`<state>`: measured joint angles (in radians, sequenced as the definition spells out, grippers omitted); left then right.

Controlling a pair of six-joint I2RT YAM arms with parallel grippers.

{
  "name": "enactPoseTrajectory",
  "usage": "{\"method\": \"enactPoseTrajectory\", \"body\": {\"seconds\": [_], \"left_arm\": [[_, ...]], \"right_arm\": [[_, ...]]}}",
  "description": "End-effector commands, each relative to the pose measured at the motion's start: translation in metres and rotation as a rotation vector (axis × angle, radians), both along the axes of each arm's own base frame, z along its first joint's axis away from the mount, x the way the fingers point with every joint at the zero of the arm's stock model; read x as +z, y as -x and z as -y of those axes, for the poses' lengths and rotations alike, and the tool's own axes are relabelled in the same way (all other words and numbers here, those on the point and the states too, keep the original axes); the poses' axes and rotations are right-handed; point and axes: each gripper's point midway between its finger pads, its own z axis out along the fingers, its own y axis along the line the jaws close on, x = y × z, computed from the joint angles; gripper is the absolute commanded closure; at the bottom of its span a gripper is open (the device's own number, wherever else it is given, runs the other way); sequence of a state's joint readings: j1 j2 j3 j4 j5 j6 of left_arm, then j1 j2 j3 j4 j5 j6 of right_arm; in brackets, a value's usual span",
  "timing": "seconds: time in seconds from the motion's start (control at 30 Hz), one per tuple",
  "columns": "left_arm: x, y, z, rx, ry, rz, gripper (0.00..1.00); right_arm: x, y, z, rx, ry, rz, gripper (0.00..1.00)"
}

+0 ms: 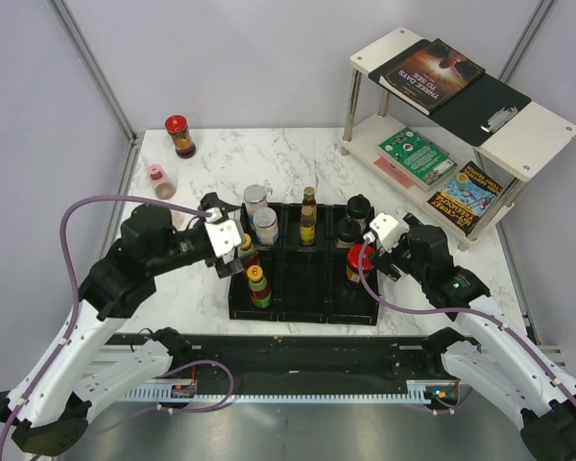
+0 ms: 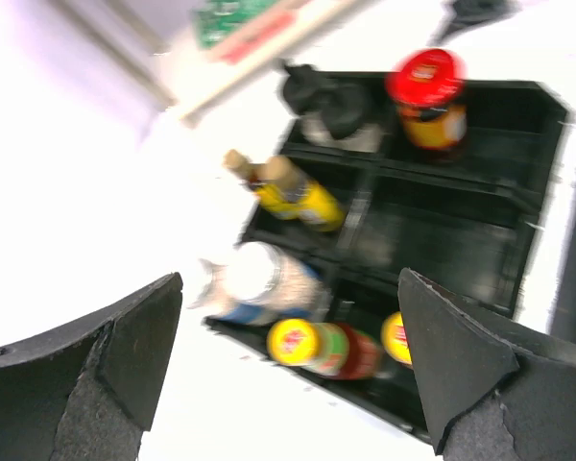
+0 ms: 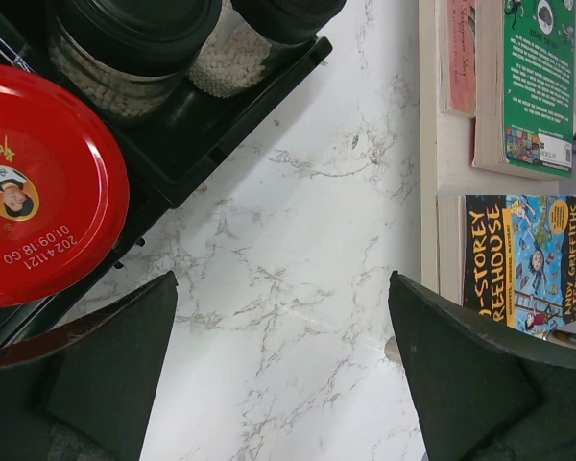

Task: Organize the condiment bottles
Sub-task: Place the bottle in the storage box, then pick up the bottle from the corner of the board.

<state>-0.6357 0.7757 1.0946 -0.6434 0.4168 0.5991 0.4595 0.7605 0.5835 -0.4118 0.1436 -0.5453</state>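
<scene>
A black tray (image 1: 302,305) holds two silver-lidded jars (image 1: 265,226), two slim dark bottles (image 1: 307,229), two black-lidded jars (image 1: 348,230), a red-capped jar (image 1: 358,261) and two yellow-capped bottles (image 1: 258,285). A second red-capped jar (image 1: 180,134) and a pink-lidded shaker (image 1: 158,180) stand on the table at the far left. My left gripper (image 1: 242,248) is open and empty at the tray's left edge, above a yellow-capped bottle (image 2: 312,346). My right gripper (image 3: 283,375) is open and empty over bare marble, just right of the red-capped jar (image 3: 38,182).
A two-level white shelf (image 1: 518,134) with books (image 1: 432,72) stands at the back right, close to the tray's right side. The books (image 3: 533,77) show at the right edge of the right wrist view. Grey walls close off the back and sides.
</scene>
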Motion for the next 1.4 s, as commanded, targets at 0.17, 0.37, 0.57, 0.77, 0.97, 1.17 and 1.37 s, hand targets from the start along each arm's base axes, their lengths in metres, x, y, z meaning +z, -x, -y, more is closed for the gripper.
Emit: {"method": "enactPoseTrajectory", "body": {"seconds": [0.17,0.37,0.57,0.77,0.97,1.17,1.37], "left_arm": [[0.012,-0.110,-0.066,0.411,0.010,0.009,0.01],[0.013,-0.192,-0.117,0.598,0.058,-0.018,0.01],[0.010,-0.278,-0.159,0.764,0.091,-0.039,0.01],[-0.010,-0.349,-0.199,0.914,0.110,-0.036,0.01],[-0.032,-0.400,-0.225,0.998,0.110,-0.057,0.01],[-0.059,-0.441,-0.242,1.041,0.114,-0.075,0.01],[-0.084,-0.474,-0.264,1.129,0.102,-0.044,0.00]], "right_arm": [[0.007,-0.002,-0.001,-0.003,-0.026,0.021,0.02],[0.006,-0.002,-0.001,-0.002,-0.024,0.015,0.02],[0.005,-0.002,-0.001,-0.001,-0.021,0.014,0.02],[0.005,-0.002,-0.001,-0.002,-0.020,0.012,0.02],[0.004,-0.002,0.000,-0.003,-0.018,0.011,0.02],[0.004,-0.002,0.000,-0.003,-0.015,0.012,0.02],[0.002,-0.002,0.001,-0.001,-0.005,0.010,0.02]]}}
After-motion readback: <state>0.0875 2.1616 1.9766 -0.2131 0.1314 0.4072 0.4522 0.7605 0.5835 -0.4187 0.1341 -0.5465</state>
